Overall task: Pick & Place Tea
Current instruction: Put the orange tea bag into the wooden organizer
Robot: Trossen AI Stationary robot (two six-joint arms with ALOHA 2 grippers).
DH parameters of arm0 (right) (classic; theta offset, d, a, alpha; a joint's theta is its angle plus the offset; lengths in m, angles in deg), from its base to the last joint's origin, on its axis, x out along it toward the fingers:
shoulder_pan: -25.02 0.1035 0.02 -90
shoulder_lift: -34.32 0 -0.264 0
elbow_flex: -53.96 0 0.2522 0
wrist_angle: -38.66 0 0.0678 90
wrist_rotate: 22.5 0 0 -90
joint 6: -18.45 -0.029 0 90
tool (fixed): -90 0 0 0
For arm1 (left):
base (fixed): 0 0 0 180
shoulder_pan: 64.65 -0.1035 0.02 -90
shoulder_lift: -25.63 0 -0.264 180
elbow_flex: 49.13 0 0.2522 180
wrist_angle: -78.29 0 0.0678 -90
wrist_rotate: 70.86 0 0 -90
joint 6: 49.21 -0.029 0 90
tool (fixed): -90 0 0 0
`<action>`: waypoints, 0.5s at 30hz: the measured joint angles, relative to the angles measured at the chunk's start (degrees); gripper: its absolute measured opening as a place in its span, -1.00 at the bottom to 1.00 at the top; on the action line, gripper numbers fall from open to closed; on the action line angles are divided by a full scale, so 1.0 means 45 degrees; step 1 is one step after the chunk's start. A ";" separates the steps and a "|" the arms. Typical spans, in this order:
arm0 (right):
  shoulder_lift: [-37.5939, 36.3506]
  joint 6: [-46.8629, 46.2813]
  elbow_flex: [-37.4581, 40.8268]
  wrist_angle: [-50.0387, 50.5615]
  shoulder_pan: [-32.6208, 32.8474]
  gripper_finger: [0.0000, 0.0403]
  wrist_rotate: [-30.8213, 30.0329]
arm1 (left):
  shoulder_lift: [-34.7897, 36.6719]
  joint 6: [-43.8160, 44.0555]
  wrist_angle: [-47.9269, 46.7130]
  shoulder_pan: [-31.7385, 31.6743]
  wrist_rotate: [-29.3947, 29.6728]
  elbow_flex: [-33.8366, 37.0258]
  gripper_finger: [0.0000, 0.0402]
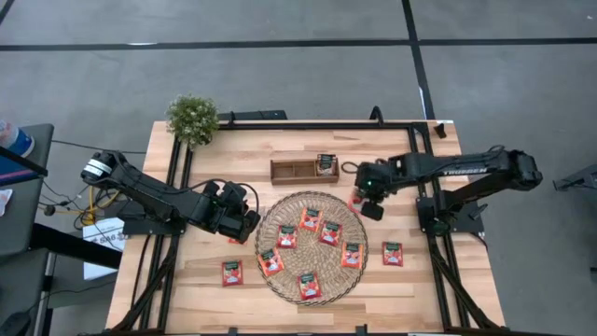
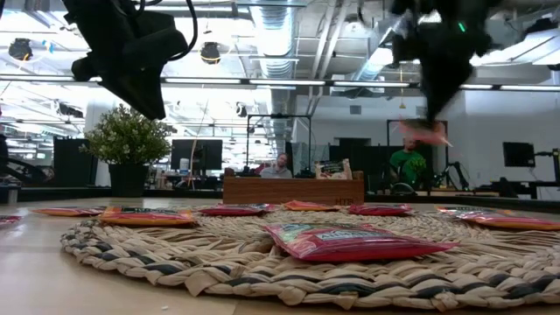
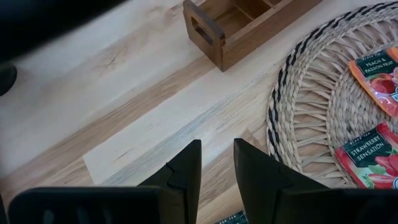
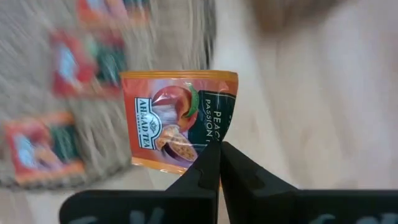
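Observation:
My right gripper hangs in the air over the far right rim of the round woven mat, shut on one red-orange tea sachet. Several more sachets lie flat on the mat. One sachet lies on the table left of the mat and another to its right. The wooden tray stands beyond the mat with tea upright in its right compartment. My left gripper hovers open just off the mat's left rim; a scrap of a sachet shows below it. My right gripper pinches the sachet between its two shut fingers at one edge, near a corner. The sachet reaches out past the fingertips. In the low view it hangs below the fingers, lifted clear of mat and table.
A small potted plant stands at the table's far left corner. The tray's left and middle compartments hold nothing that I can see. Bare wood lies between the tray and the mat and along the near edge.

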 joint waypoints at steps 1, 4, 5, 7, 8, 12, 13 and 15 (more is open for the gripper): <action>0.0017 0.0340 -0.0492 -0.0045 0.0024 -1.00 -0.0248 | 0.0000 0.0000 0.0003 0.0000 0.0024 0.0000 -0.57; 0.0265 0.1582 -0.1924 -0.0353 -0.0009 -1.00 -0.1171 | 0.0000 0.0000 0.0019 -0.0002 0.0133 0.0000 -0.57; 0.0393 0.2121 -0.2341 -0.0482 -0.0060 -1.00 -0.1477 | 0.0000 0.0000 0.0024 0.0000 0.0175 0.0000 -0.57; 0.0820 0.3099 -0.3150 -0.1259 -0.0104 -1.00 -0.1964 | 0.0000 -0.0003 0.0076 -0.0001 0.0236 0.0000 -0.57; 0.1056 0.3661 -0.3432 -0.1402 -0.0191 -1.00 -0.2308 | 0.0000 -0.0002 0.0093 0.0000 0.0273 0.0000 -0.57; 0.2418 0.5894 -0.4573 -0.2538 -0.0455 -1.00 -0.3274 | 0.0003 0.0000 0.0070 -0.0001 0.0356 0.0000 -0.57; 0.2802 0.6390 -0.4784 -0.2580 -0.0561 -1.00 -0.3443 | 0.0005 -0.0001 0.0029 -0.0001 0.0373 0.0000 -0.57; 0.3695 0.7213 -0.5249 -0.3047 -0.0742 -1.00 -0.3742 | 0.0000 0.0000 -0.0073 -0.0003 0.0379 0.0000 -0.57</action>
